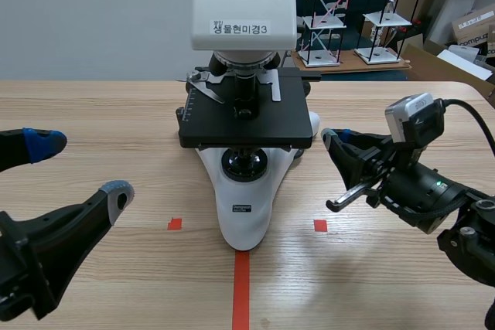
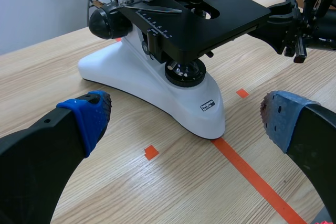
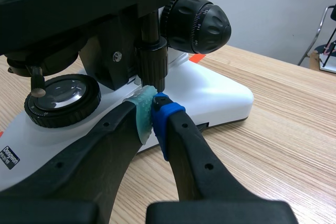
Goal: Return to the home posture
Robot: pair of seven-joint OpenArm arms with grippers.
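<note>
The right gripper, pads pressed together on nothing, sits under the white-and-black microscope's black ridged knob. The left gripper gapes wide, empty. I'd say withdrawal isn't done.

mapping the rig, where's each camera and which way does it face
Scene: between the arms, facing the microscope; left gripper and right gripper low at the sides.
Left wrist: on left arm, facing the microscope's front past open fingers.
Right wrist: on right arm, facing the microscope's side past shut fingers.
Shared: microscope in all; right gripper also in left wrist.
</note>
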